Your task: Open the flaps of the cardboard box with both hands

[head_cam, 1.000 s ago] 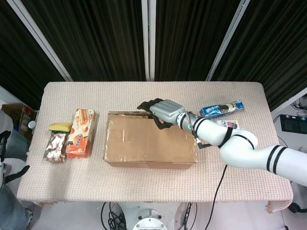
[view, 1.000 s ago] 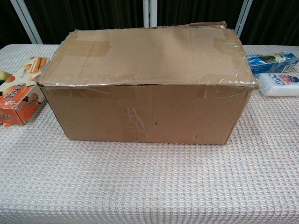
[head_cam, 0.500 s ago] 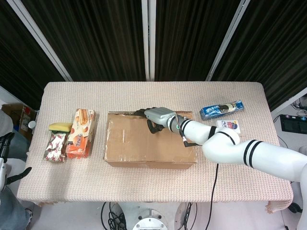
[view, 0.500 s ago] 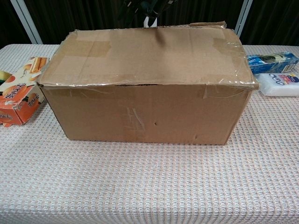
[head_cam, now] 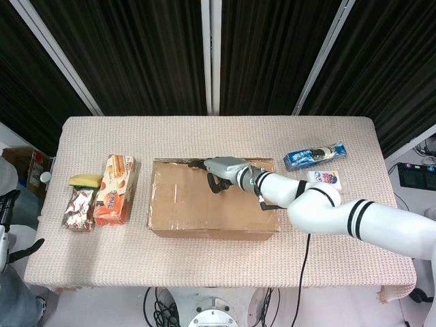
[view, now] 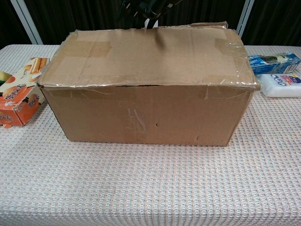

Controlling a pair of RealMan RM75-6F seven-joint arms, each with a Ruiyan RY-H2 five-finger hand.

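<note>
Reaching across the top of the cardboard box, the right hand now sits low at the box's far edge, about midway along it — a second ago it hovered higher and larger in the head view, fingers spread above the lid, and half a second ago it had already dropped to roughly this spot, so the last stretch is only a small settling leftward. Its dark fingers curl down over the far rim, showing in the chest view just above the lid's back edge; whether they have actually hooked a flap or merely rest against the cardboard I cannot tell, since the box hides the contact. The box itself stands unmoved near the middle of the table, its flaps flat and closed, with clear tape across the seams. The left hand is visible only in the head view, open at the far left edge. To the box's left, toward the table's left edge, lie an orange snack carton and a small wrapped packet; toward the right edge lie a blue packet and a white pack. In my judgement the descent means the approach is done and the lift not yet begun — one hand is placed, the other idle.
</note>
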